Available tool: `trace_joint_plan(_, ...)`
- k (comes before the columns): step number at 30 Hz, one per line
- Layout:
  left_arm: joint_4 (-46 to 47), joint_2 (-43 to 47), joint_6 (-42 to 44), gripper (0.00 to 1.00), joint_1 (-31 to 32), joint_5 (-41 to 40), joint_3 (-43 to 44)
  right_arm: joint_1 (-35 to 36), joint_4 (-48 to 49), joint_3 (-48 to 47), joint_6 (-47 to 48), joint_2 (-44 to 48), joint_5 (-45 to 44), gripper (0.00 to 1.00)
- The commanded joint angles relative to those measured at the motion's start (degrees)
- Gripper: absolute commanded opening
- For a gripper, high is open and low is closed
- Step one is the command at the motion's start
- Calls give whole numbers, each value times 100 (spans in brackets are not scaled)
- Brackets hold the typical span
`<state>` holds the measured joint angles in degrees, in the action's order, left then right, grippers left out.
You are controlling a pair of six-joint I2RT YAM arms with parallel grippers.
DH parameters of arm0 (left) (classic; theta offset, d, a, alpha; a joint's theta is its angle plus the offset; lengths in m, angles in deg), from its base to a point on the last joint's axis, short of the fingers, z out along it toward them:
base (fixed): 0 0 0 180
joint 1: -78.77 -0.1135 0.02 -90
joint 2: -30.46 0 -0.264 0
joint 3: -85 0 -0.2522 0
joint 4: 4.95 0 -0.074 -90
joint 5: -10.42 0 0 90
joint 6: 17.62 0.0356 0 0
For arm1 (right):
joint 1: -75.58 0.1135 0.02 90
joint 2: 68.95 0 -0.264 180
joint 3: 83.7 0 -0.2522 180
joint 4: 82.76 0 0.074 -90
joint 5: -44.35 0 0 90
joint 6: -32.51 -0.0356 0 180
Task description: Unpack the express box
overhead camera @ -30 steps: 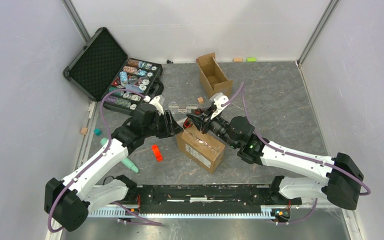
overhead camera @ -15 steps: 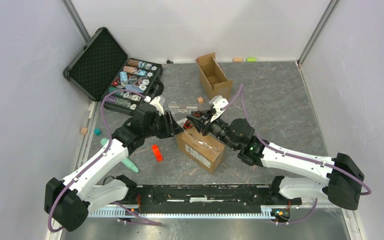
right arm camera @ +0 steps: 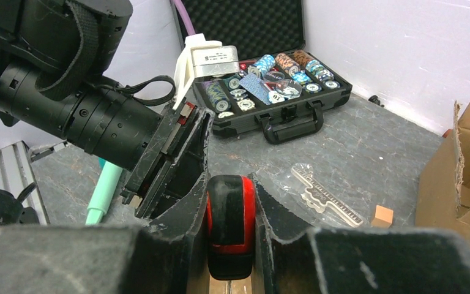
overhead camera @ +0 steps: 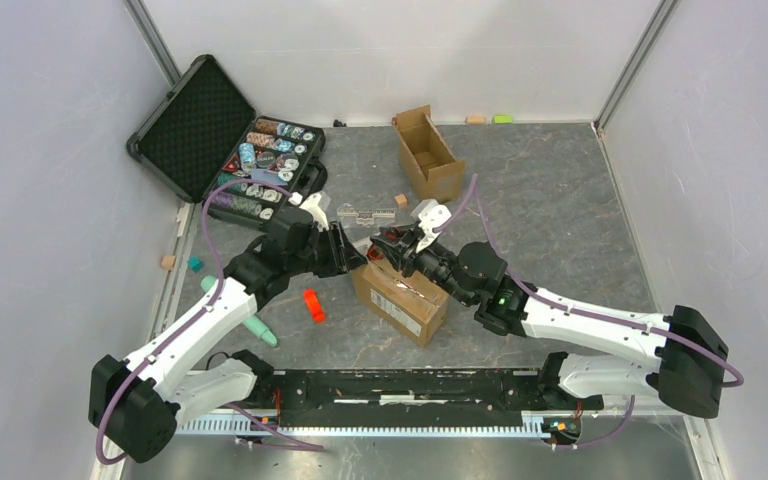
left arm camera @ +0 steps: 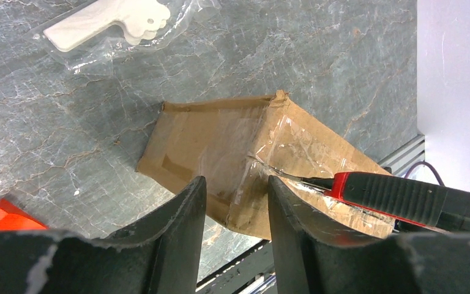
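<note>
The express box, brown cardboard with a white label on its near side, lies in the middle of the table. In the left wrist view its taped top is shiny and creased. My right gripper is shut on a red and black knife. The knife's thin blade lies against the tape on the box's top edge. My left gripper stands open over the box's left end, with a box corner showing between its fingers. I cannot tell whether they touch the box.
An open black case of poker chips sits at the back left, and an open unlabelled cardboard box stands behind. A bagged white flat piece, a small wooden block, a red object and a mint pen lie around.
My right gripper has moved a little to the front with the knife. The left gripper's jaws have narrowed slightly; that arm has stayed in place.
</note>
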<state>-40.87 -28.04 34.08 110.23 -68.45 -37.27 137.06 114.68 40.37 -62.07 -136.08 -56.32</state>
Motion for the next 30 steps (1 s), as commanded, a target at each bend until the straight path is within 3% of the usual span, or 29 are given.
trace_joint_plan(1, -131, -75, -61, 48, -26, 21, -28, 115, -393, -177, 354, -19, 1, 0)
trace_joint_plan(7, -131, -111, -129, 46, -15, 21, -32, 171, -1143, -326, 407, -39, 191, 0)
trace_joint_plan(15, -127, -119, -263, 43, -14, -72, -71, 233, -1346, -151, 643, 33, 290, 0)
trace_joint_plan(30, -404, -157, -283, 39, -25, -331, -102, 532, -1732, -138, 994, 407, -449, 0)
